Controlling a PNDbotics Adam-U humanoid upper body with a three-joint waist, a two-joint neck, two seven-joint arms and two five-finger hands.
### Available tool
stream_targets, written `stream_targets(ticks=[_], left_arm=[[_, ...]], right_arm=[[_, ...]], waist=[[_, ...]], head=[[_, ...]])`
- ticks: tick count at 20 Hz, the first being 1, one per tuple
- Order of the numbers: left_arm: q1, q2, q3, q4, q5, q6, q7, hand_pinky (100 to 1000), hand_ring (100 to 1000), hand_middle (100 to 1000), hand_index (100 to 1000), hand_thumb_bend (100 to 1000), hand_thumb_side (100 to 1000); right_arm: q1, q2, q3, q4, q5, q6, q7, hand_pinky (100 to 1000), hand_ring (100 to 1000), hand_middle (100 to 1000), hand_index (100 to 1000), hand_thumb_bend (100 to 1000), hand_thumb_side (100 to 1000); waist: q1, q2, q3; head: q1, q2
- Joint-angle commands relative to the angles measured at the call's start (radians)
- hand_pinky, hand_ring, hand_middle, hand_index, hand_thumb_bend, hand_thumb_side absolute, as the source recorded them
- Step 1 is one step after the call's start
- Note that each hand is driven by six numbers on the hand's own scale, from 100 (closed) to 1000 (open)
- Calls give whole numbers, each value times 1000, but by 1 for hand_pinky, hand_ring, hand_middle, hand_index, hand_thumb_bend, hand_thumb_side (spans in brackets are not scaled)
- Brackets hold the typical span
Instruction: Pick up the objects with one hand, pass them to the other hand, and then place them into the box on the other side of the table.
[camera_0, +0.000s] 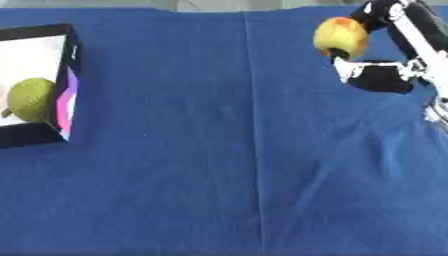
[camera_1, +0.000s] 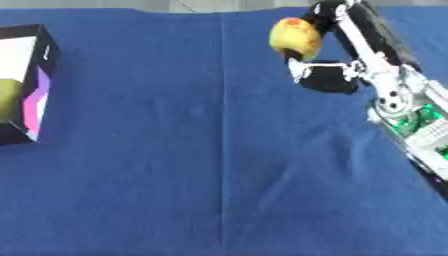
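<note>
The blue bench lies bare below the right hand, whose fingers curl round a yellow apple, far from the box. Smooth, firm, roundish: it probably wants cupping around its middle.

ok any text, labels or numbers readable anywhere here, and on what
None can be read.
box: the side wall shows pink and purple patches, but no letters can be made out.
yellow-red fruit in the right hand: no sticker or mark shows.
green fruit in the box: no label.
blue cloth: plain.
</note>
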Motion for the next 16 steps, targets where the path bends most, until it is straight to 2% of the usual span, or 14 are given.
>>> stream_targets(ticks=[1,5,8,12,16], left_arm=[[-47,48,-23,-12,-34,43,-113,761,783,773,912,100,854],[-97,64,-80,-12,-81,150,-300,785,799,787,917,100,890],[-137,63,-130,-12,-102,215,-435,805,819,805,929,111,882],[-189,50,-199,-12,-136,285,-593,824,838,823,943,208,889],[-234,24,-270,-12,-187,358,-686,835,847,831,963,301,876]], right_arm=[[-42,83,41,-15,56,24,-51,764,580,487,573,100,100],[-70,165,104,-15,154,62,-73,764,580,488,573,100,100],[-88,207,144,-15,223,74,-79,761,579,488,572,100,100],[-111,247,178,-15,310,74,-107,758,580,490,573,100,100],[-125,279,213,-15,401,79,-127,756,585,493,573,100,100]], waist=[[5,-32,4],[11,-35,9],[14,-35,13],[18,-36,18],[20,-36,22]], head=[[5,-12],[9,-12],[11,-14],[14,-12],[13,-12]])
